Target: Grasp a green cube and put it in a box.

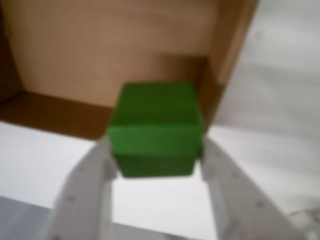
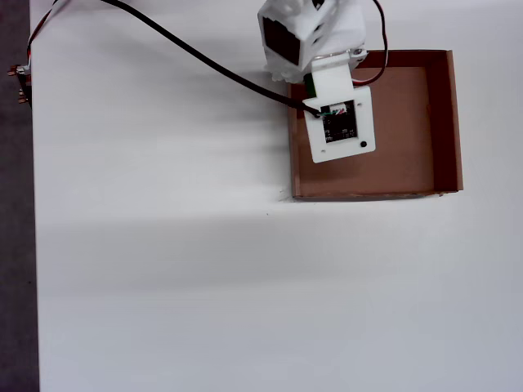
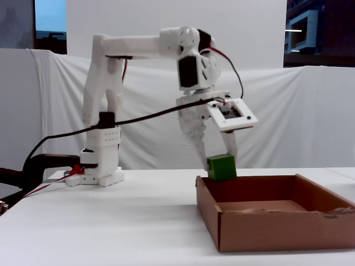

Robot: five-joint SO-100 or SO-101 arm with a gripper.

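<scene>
Green cube clamped between the jaws, above box edge.

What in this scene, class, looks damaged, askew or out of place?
Little stands out. The box shows a slightly ragged top edge on its near wall in the fixed view. The green cube sits a bit tilted in the hand, above the box's edge.
</scene>
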